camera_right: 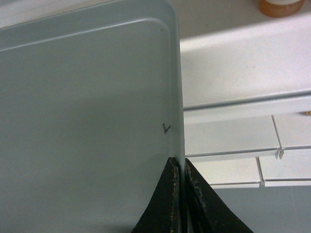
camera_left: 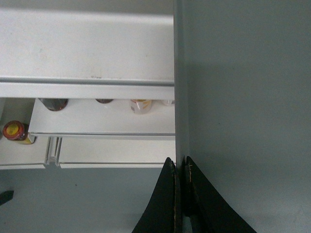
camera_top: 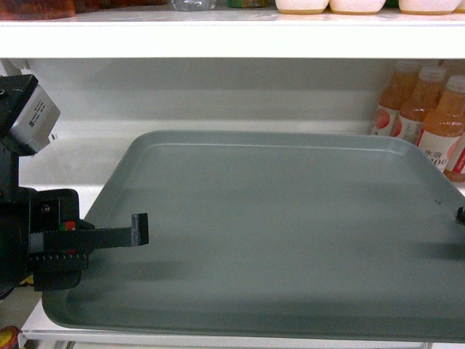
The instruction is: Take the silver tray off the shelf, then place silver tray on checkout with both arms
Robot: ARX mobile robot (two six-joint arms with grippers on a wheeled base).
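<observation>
A: Two tools pinch the silver tray (camera_top: pixel 276 225)?
B: Yes. The left tool (camera_left: pixel 183 167) clamps its left rim, the right tool (camera_right: pixel 181 167) its right rim. The tray is at the shelf (camera_top: pixel 65 156), beside juice bottles (camera_top: pixel 425 109).

Soft, even indoor light, nothing blown out.

Head view's a bit smeary: the tray (camera_top: pixel 276 233) shows faint horizontal streaks, and a dark shadow sits under the left gripper (camera_top: pixel 139 229) near the tray's left edge. Both wrist views have the black fingers (camera_left: pixel 170 204) blurry up close, with mild shading across the tray.
</observation>
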